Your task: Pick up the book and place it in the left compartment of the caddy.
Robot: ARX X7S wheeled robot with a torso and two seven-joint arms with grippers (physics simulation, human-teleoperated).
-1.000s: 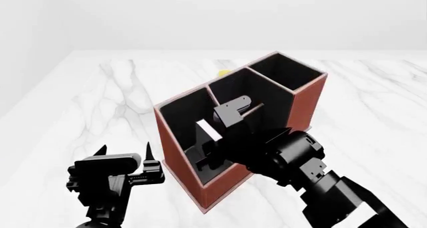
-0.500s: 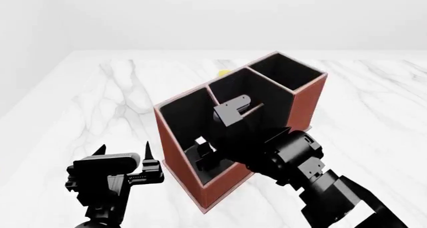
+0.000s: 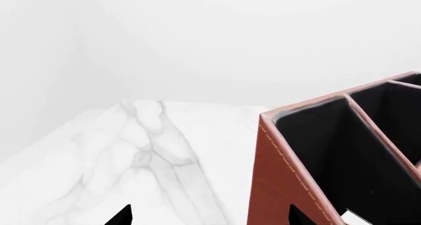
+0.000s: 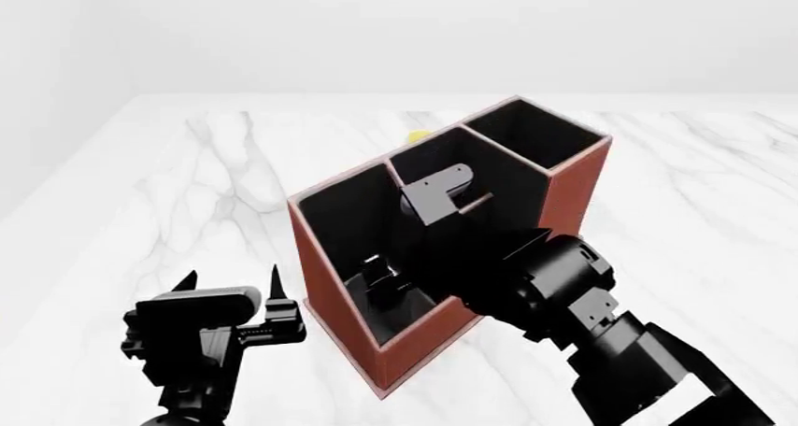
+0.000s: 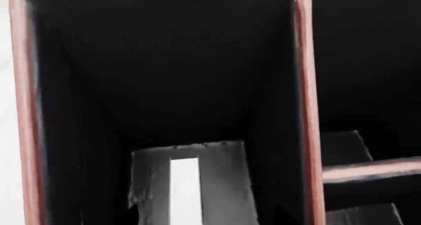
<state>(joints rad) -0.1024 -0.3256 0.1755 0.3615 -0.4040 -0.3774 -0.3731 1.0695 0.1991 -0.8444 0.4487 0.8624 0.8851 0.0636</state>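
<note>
The reddish-brown caddy [image 4: 334,300] stands mid-table with its taller end farthest from me. Its left compartment [image 4: 339,216], the large black bin, is at the near end. My right gripper [image 4: 380,281] reaches down inside it. The book [image 4: 370,259] sits deep in that bin, and only a sliver of its white page edge shows. In the right wrist view the book [image 5: 184,190] is a white strip standing on the grey bin floor. No finger presses against it, so the jaws read as open. My left gripper [image 4: 231,281] is open and empty beside the caddy's near-left wall [image 3: 276,175].
The white marble table [image 4: 187,183] stretches out to the left and behind the caddy. A small yellow object [image 4: 418,136] peeks out behind the caddy. The two small middle bins [image 4: 468,164] and the taller end bin [image 4: 536,132] lie beyond my right wrist.
The book has gone down from rim height into the left compartment, and less of its white edge shows. My right wrist has lifted slightly. My left arm has not moved.
</note>
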